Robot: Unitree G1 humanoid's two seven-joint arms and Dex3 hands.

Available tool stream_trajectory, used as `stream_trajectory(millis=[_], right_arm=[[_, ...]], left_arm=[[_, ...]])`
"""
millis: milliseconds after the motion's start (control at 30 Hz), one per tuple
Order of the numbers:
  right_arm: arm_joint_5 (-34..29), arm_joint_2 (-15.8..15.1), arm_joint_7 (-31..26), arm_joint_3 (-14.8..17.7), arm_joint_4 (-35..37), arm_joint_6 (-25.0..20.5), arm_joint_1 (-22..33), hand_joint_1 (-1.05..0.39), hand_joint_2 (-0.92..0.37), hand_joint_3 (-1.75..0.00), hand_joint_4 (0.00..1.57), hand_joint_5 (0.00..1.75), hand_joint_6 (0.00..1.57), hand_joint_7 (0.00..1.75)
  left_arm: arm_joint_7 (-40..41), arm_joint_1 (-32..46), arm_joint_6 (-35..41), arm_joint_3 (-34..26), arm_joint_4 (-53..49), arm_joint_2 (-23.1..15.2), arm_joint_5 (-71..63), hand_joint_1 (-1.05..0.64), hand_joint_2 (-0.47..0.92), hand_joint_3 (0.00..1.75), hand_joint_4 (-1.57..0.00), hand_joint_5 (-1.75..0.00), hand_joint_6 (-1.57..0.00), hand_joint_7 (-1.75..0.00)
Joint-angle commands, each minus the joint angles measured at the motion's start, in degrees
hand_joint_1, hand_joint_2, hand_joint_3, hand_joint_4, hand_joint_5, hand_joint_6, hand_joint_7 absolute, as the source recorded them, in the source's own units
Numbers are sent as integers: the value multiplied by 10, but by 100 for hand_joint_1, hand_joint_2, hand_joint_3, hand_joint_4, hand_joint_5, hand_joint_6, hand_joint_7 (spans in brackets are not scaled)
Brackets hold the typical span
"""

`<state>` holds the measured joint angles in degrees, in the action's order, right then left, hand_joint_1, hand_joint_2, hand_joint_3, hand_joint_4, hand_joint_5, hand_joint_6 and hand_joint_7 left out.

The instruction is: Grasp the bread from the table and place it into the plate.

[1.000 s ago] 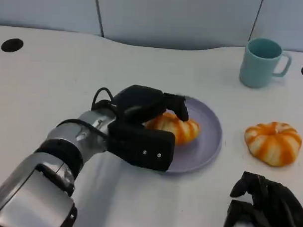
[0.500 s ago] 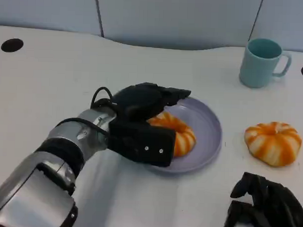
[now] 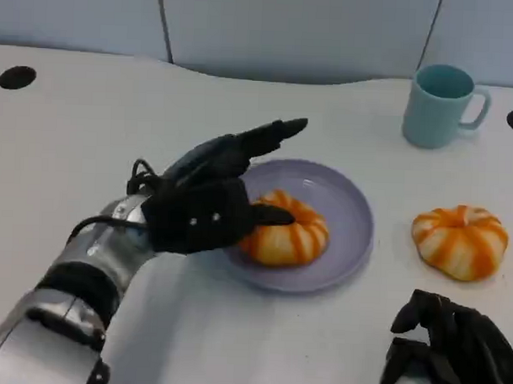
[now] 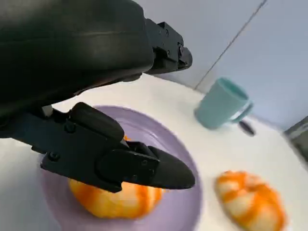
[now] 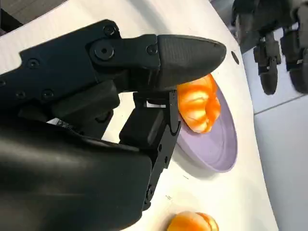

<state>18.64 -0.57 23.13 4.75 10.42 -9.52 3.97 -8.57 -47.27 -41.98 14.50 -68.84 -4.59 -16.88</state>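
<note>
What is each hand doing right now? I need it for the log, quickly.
Left hand: open, fingers spread above the bread on the plate.
Right hand: fingers curled, holding nothing.

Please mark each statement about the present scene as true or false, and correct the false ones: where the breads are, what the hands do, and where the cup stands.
1. One bread lies in the purple plate. True.
2. The left hand grips that bread. False: its fingers are spread and extended above the plate's left edge, and it holds nothing.
3. A second bread lies on the table, outside the plate. True.
4. The teal cup stands inside the plate. False: it stands on the table, beyond the plate, apart from it.
5. The right hand holds the second bread. False: it rests with curled fingers near the table's front edge, apart from that bread.
</note>
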Motion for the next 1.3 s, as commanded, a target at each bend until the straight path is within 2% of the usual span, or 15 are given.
stream_trajectory(millis=[33, 133, 167, 300, 433, 567, 700, 900, 967, 1000, 1033, 1067, 1100, 1233, 1300], right_arm=[[1, -7, 6, 5, 20, 10, -2, -44, -92, -45, 122, 114, 113, 107], [-1, -7, 3, 4, 19, 9, -3, -44, -92, -45, 122, 114, 113, 106], [-2, -6, -1, 3, 16, 7, -2, -44, -92, -44, 122, 113, 112, 106], [-5, -5, 0, 0, 17, 14, -2, -43, -92, -45, 122, 113, 113, 106], [-1, -4, 1, 1, 18, 9, -4, -43, -92, -46, 122, 113, 112, 106], [-1, -5, 3, 1, 20, 9, -6, -44, -92, -45, 122, 112, 113, 106], [2, -6, 1, 0, 13, -3, -6, -45, -92, -44, 123, 112, 113, 106], [0, -7, 2, 0, 11, -1, -4, -45, -92, -44, 123, 112, 114, 105], [-2, -8, 3, -1, 11, 1, -3, -44, -92, -46, 124, 112, 114, 105], [-2, -8, 2, -2, 9, 0, -3, -44, -92, -46, 124, 112, 114, 105], [-3, -7, -1, -2, 6, -3, -2, -44, -92, -45, 124, 112, 115, 104], [-3, -6, -2, -3, 5, -3, -1, -44, -92, -45, 124, 112, 115, 104], [-3, -6, -2, -3, 4, -3, -1, -44, -92, -45, 123, 112, 115, 104], [-2, -6, -2, -4, 4, -3, 0, -44, -92, -46, 123, 113, 115, 103], [-4, -6, -5, -5, 1, -2, 1, -43, -92, -47, 123, 113, 115, 104]], left_arm=[[-83, 44, -15, -65, 29, 10, 98, -72, 92, 18, -9, -31, -15, -4], [-123, 66, -8, -97, 52, 22, 150, -72, 92, 19, -8, -32, -16, -4], [-145, 79, -3, -117, 66, 31, 183, -70, 92, 19, -21, -42, -22, -6], [-205, 143, 40, -167, 148, 54, 284, -65, 92, 24, -31, -64, -34, -7], [-226, 211, 163, -198, 267, 83, 377, -65, 92, 18, -37, -78, -46, -10], [-229, 265, 288, -219, 367, 98, 449, -53, 92, 17, -37, -103, -57, -16], [-200, 325, 389, -235, 465, 107, 498, -46, 92, 14, -46, -108, -65, -20], [-156, 371, 457, -244, 550, 119, 514, -44, 92, 14, -50, -107, -67, -21], [-113, 412, 494, -248, 609, 131, 524, -31, 92, 23, -62, -116, -77, -29], [-96, 431, 512, -248, 632, 134, 526, -28, 89, 34, -61, -122, -73, -40], [-79, 446, 533, -247, 648, 134, 526, -26, 83, 48, -60, -129, -66, -60], [-65, 458, 550, -247, 660, 133, 526, -22, 75, 67, -59, -137, -54, -93], [-55, 465, 562, -247, 669, 133, 526, -19, 72, 74, -59, -141, -49, -107], [-43, 471, 583, -249, 686, 134, 526, -17, 69, 82, -59, -144, -43, -121], [-64, 477, 541, -261, 652, 124, 509, -13, 68, 86, -60, -145, -49, -125]])
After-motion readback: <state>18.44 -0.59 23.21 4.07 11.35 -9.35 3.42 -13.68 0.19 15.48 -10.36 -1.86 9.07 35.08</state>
